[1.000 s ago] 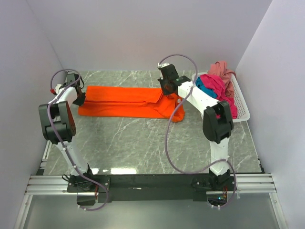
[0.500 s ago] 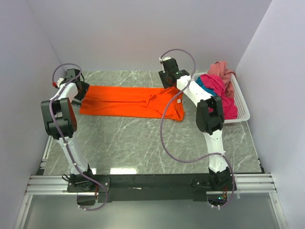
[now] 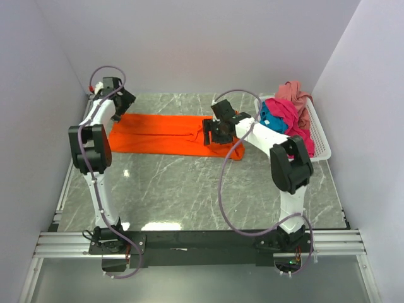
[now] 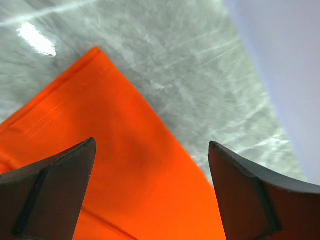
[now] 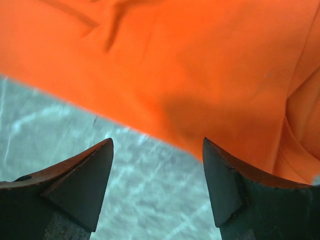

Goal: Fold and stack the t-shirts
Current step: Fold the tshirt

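While left gripper (image 4: 150, 150) and right gripper (image 5: 157, 142) hang apart over the half-folded orange t-shirt (image 3: 164, 132), next fold likely needs edge grasps.

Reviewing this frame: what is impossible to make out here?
Top view: right end of the orange t-shirt, covered by the right gripper and arm.
Top view: the teal t-shirt, mostly buried under the magenta t-shirt in the basket.
Wrist views: frame edges cut off the orange cloth, so its fold state is unreadable there.
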Available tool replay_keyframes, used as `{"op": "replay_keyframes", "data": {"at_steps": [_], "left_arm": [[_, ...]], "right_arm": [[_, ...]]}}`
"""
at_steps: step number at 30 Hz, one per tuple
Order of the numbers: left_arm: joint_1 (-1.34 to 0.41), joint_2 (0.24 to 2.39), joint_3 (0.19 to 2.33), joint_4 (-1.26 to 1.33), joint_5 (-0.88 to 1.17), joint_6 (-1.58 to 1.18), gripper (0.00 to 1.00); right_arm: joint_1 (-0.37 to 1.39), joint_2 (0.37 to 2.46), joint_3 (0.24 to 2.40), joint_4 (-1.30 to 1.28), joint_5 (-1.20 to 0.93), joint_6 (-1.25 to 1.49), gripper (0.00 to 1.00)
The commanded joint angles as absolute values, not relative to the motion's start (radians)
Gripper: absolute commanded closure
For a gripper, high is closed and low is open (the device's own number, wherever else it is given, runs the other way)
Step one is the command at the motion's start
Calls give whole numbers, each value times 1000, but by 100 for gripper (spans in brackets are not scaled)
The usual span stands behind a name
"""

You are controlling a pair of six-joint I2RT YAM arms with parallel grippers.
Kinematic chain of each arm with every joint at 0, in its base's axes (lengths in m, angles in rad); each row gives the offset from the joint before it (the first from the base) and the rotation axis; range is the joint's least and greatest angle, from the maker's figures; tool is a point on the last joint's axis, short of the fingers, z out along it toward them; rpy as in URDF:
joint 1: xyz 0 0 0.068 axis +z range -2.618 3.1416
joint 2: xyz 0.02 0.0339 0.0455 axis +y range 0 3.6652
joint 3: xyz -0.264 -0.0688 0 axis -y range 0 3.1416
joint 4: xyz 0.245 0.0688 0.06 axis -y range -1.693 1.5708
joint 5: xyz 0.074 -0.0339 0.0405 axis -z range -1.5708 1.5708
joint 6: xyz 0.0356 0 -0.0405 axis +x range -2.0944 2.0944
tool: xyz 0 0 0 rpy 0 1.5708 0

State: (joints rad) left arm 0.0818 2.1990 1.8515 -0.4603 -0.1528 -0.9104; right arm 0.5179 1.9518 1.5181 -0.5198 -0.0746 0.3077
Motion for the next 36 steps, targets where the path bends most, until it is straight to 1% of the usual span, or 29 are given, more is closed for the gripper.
{"op": "replay_keyframes", "data": {"at_steps": [1, 4, 7, 12, 15, 16, 17, 18, 19, 21, 22, 23, 24, 25, 26, 27, 28, 29, 30, 32, 36], "left_arm": [[83, 2272, 1901, -514, -126, -865, 1], [80, 2243, 1813, -462, -149, -865, 1], [80, 2204, 1727, -483, -170, -870, 0], [71, 2131, 1525, -505, -120, -893, 0], [43, 2045, 1375, -531, -109, -929, 0], [20, 2016, 1332, -529, -104, -945, 1], [8, 1949, 1234, -523, -83, -960, 1], [6, 1912, 1185, -519, -75, -974, 1], [-53, 1875, 1086, -518, -77, -1024, 1], [-99, 1771, 993, -529, -33, -1057, 0], [-157, 1734, 945, -538, -26, -1115, 1], [-193, 1661, 854, -538, -14, -1138, 1], [-228, 1626, 812, -549, 14, -1193, 1], [-301, 1594, 770, -539, 35, -1212, 1], [-336, 1542, 696, -513, 75, -1212, 1], [-365, 1528, 669, -500, 139, -1218, 1], [-424, 1517, 640, -512, 158, -1226, 1], [-460, 1494, 632, -526, 161, -1226, 1], [-491, 1480, 630, -547, 161, -1227, 1], [-569, 1427, 646, -571, 155, -1215, 0], [-679, 1350, 736, -618, 108, -1170, 1]], "right_arm": [[470, 2049, 1591, -545, -95, 436, 22], [453, 2103, 1629, -561, -127, 459, 22], [443, 2158, 1676, -614, -112, 459, 21], [413, 2233, 1748, -633, -173, 480, 21], [387, 2325, 1873, -701, -227, 431, 21], [385, 2382, 1973, -741, -216, 419, 21], [384, 2407, 2020, -767, -203, 393, 21], [380, 2430, 2063, -791, -190, 378, 21], [377, 2478, 2150, -802, -196, 365, 20], [365, 2537, 2265, -863, -230, 336, 20], [353, 2580, 2342, -862, -268, 328, 20], [345, 2592, 2359, -848, -290, 331, 20], [336, 2602, 2365, -795, -319, 334, 19], [316, 2611, 2365, -751, -369, 328, 19], [308, 2617, 2373, -714, -427, 336, 19], [302, 2623, 2396, -703, -416, 342, 18], [302, 2635, 2449, -693, -401, 330, 18], [304, 2631, 2453, -669, -408, 296, 16], [304, 2622, 2442, -578, -425, 288, 15], [304, 2597, 2385, -479, -448, 311, 14], [304, 2623, 2454, -403, -512, 321, 14]]}}
